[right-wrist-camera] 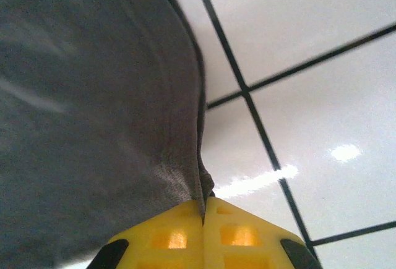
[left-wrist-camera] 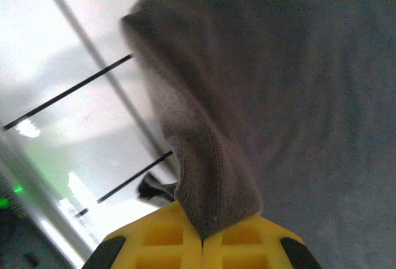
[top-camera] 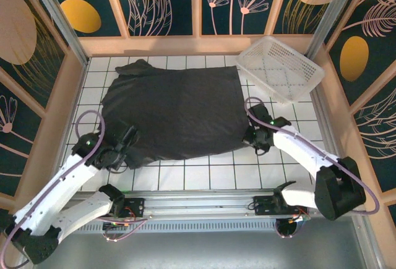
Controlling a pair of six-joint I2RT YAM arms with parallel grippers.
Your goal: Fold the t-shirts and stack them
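left pincer [left-wrist-camera: 203, 239] and right pincer [right-wrist-camera: 203, 210] both clenched on t-shirt [top-camera: 179, 111] near-side corners; shirt spread across tiled worktop [top-camera: 204, 173].

The t-shirt [top-camera: 176, 111] is showing a plain dark charcoal between the two grippers. The left gripper [left-wrist-camera: 202, 237] and the right gripper [right-wrist-camera: 203, 206] are both showing bright yellow. Under them the counter [top-camera: 204, 173] is gleaming white, crossed by a thin dark grid. Beyond the right gripper the basket [top-camera: 279, 68] is looking translucent white in a fine lattice. Further beyond both grippers, the walls [top-camera: 161, 0] are wearing dark teal panels with orange ovals and pale line-drawn leaves, framed in peach.
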